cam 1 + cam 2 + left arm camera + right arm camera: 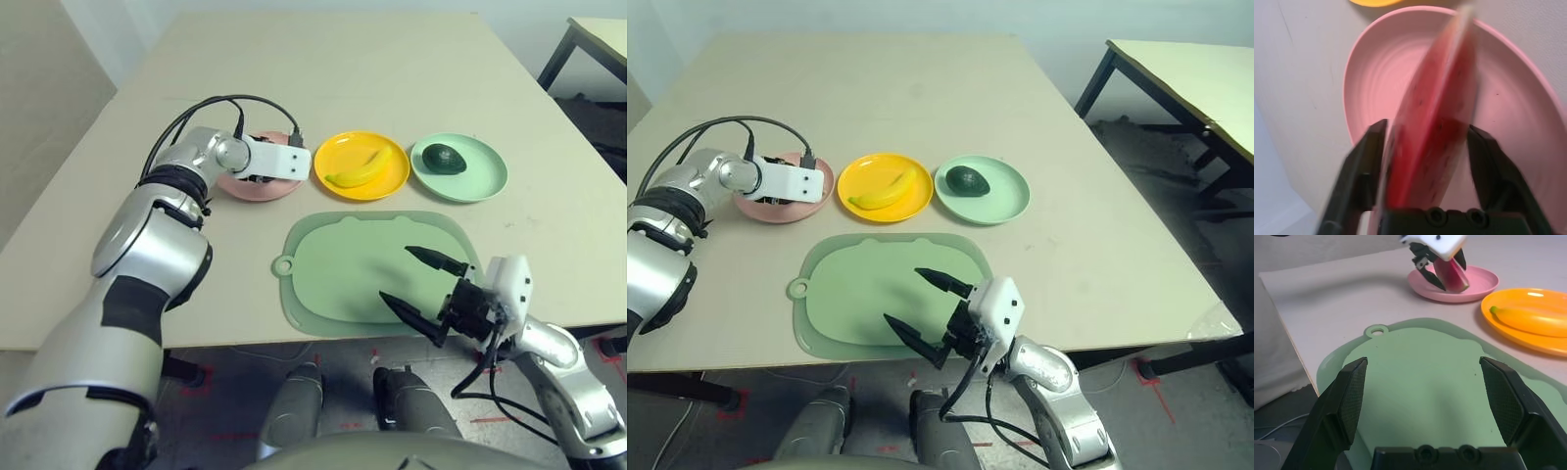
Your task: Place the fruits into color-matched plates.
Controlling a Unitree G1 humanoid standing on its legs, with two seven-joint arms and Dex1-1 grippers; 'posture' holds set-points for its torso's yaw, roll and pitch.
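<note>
A: Beige table (343,69) filled most of the view, a second table (1185,69) at far right. Biggest thing on it?

B: Sage-green cutting board (343,264) at the near edge, ring tab to the left. Right gripper (423,285) hovered over its near right part, fingers spread wide, nothing between them.

A: Plates?

B: Three in a row just beyond the board: pink plate (286,188) left, yellow plate (338,152) middle, mint plate (485,176) right.

A: Fruits?

B: Banana (360,170) lay in the yellow plate, avocado (446,158) in the mint one. Left gripper (1439,267) sat over the pink plate, fingers pinching the watermelon wedge (1432,132), which was down at the plate.
</note>
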